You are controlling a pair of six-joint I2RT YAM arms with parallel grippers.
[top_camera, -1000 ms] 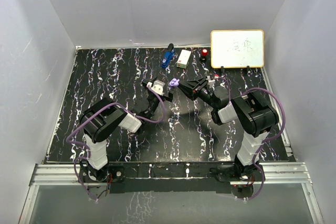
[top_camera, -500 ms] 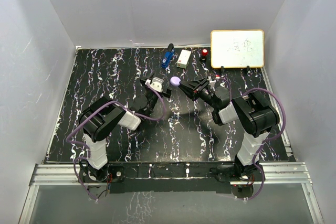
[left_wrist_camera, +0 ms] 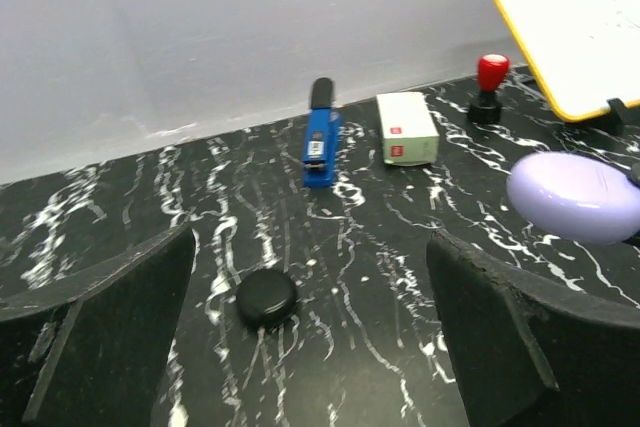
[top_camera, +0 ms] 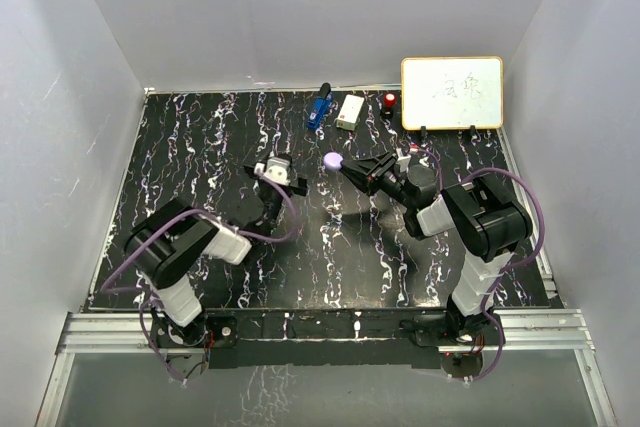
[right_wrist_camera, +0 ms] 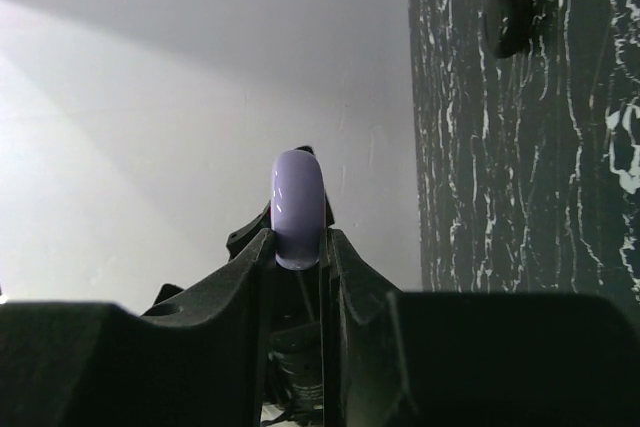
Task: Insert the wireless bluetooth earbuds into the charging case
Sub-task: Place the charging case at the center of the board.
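Note:
My right gripper (top_camera: 345,164) is shut on a closed pale lilac round case (top_camera: 333,160) and holds it flat above the table; in the right wrist view the case (right_wrist_camera: 298,207) sits pinched between the fingertips (right_wrist_camera: 298,242). My left gripper (top_camera: 275,169) is open and empty, left of the lilac case and apart from it. Its wrist view shows a closed black round case (left_wrist_camera: 266,297) lying on the table ahead between the wide fingers (left_wrist_camera: 320,347), and the lilac case (left_wrist_camera: 575,197) at the right. The black case also shows in the right wrist view (right_wrist_camera: 508,17). No earbuds are in view.
At the back of the table lie a blue tool (top_camera: 319,107), a white box (top_camera: 350,112) and a red-topped stamp (top_camera: 389,101). A whiteboard (top_camera: 452,93) stands at the back right. White walls close in three sides.
My left gripper has drawn back to the left, away from the lilac case. My right gripper has kept hold of the case and moved little.

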